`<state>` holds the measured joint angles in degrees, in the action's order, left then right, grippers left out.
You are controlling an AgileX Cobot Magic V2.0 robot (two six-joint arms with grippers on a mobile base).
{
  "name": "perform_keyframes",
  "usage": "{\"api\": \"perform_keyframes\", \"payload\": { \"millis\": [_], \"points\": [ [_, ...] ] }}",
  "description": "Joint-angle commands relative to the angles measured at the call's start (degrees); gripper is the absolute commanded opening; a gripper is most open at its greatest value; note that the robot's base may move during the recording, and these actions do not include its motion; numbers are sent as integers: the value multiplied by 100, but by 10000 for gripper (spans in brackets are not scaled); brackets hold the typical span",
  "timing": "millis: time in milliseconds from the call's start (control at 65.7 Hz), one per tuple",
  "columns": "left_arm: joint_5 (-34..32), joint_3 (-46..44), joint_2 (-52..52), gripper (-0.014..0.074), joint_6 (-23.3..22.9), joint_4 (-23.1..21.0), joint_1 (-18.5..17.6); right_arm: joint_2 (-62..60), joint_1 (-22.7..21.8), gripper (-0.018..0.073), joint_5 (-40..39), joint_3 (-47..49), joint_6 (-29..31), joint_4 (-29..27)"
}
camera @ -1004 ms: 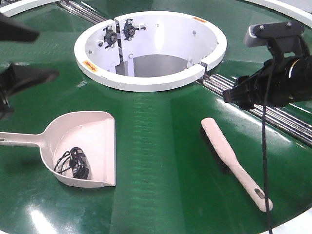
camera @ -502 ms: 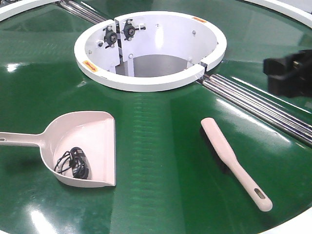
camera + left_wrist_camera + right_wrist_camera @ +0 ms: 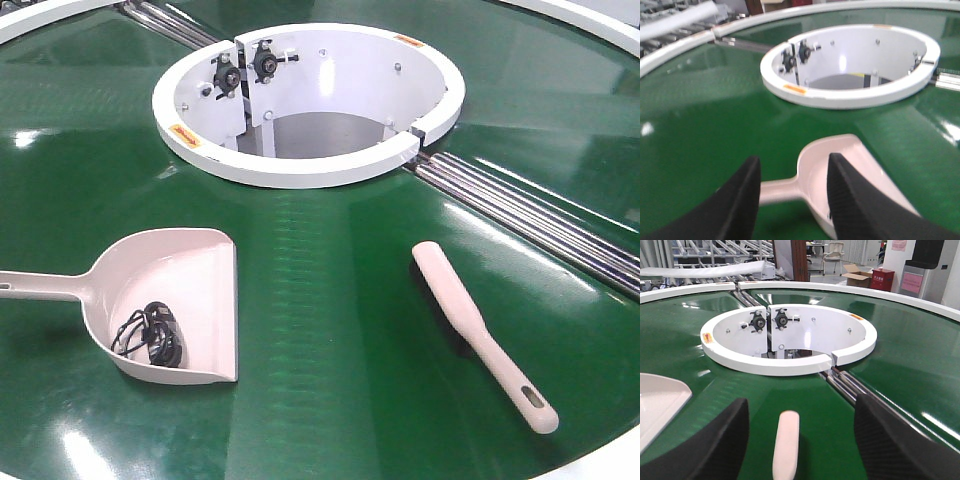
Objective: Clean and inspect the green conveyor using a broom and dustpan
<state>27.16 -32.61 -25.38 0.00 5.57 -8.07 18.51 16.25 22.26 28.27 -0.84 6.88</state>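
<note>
Pink-beige dustpan sits near-left on the green conveyor, dark tangled debris inside, so the sweep looks done. Broom lies near-right, well apart from it. Left claw spread open back short of the dustpan; right claw open and drawn back from the broom. Neither grips anything. Farther back, white hub and rollers: inspection likely remains.
</note>
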Motion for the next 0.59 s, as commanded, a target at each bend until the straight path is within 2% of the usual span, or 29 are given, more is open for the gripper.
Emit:
{"api": "perform_keyframes", "payload": {
  "millis": [0, 137, 319, 411, 532, 578],
  "points": [
    [-576, 388, 268, 274, -135, 37, -27, -331, -15, 437, -318, -302, 24, 121],
    [-1439, 1355, 415, 265, -118, 42, -27, -507, -15, 437, -517, -1014, 47, 205],
    [-2595, 2073, 415, 260, -118, 42, -27, -507, -15, 410, -1307, -1504, 42, 229],
    [-2666, 2112, 415, 193, -118, 42, -27, -507, -15, 288, -1465, -1504, 42, 210],
    [-2668, 2112, 415, -6, -118, 37, -27, -507, -15, -9, -1342, -1504, 42, 210],
    [-2668, 2112, 415, -8, -125, 37, -27, -507, -15, -15, -1271, -1504, 27, 203]
  ]
}}
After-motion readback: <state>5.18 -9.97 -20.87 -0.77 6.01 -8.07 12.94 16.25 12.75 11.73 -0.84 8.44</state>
